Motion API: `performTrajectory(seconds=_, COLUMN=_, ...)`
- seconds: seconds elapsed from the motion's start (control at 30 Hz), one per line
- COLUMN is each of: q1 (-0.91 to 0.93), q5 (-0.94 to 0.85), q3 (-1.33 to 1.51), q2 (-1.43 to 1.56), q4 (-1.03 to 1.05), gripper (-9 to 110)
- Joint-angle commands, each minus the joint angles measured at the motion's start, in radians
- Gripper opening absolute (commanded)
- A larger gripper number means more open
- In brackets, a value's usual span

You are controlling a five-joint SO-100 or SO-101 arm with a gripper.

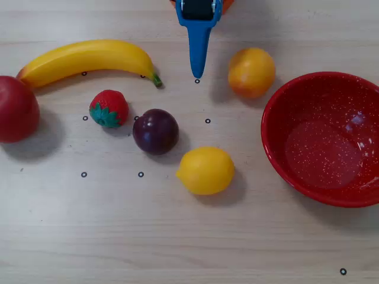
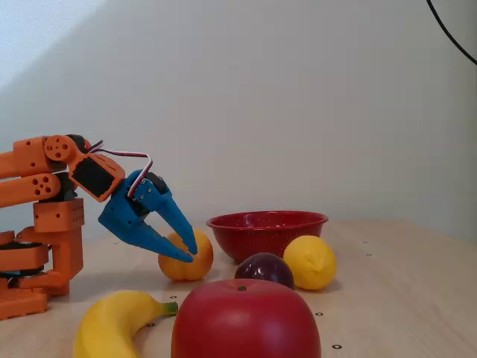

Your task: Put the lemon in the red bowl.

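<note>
Yellow, oval and plastic-looking, the lemon [image 1: 206, 170] lies on the pale wood-grain table [image 1: 177, 236] in the overhead view, just below centre, free of any contact with the arm. In the fixed view the lemon [image 2: 309, 262] sits in front of the bowl and just right of the plum.

At about 3 o'clock from the lemon in the overhead view stands the large glossy red bowl with fine white speckles [image 1: 323, 139], upright, near the lemon but apart from it. In the fixed view the bowl [image 2: 267, 227] shows only its rim and wall.

At 10 o'clock from the lemon, just beside it, rests a round dark purple plum [image 1: 156, 131]. At 1 o'clock, further off, sits a rounder orange-yellow fruit [image 1: 251, 72]. Beyond the plum at 10 o'clock lies a small red strawberry with green leaves [image 1: 109, 108]; above it stretches a long curved yellow banana [image 1: 89, 60]. A dark red apple [image 1: 16, 109] is cut by the left edge.

At 12 o'clock from the lemon, well apart, the blue two-finger gripper [image 1: 197, 74] enters from the top edge. In the fixed view the gripper [image 2: 188, 255] points downward with its fingers slightly spread, holding nothing, in front of the orange-yellow fruit; contact cannot be determined.
</note>
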Motion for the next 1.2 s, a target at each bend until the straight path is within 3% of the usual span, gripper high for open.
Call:
performTrajectory(seconds=0.0, q1=0.005, q5=0.023, q3=0.008, q2=0.015, q4=-0.002, gripper=0)
performTrajectory(seconds=0.6, q1=0.003, q5=0.018, q3=-0.044, q2=-0.063, q4=-0.035, gripper=0)
performTrajectory(seconds=1.17, q1=-0.055, q5=0.114, q3=-0.68, q2=-0.667, q4=0.114, gripper=0)
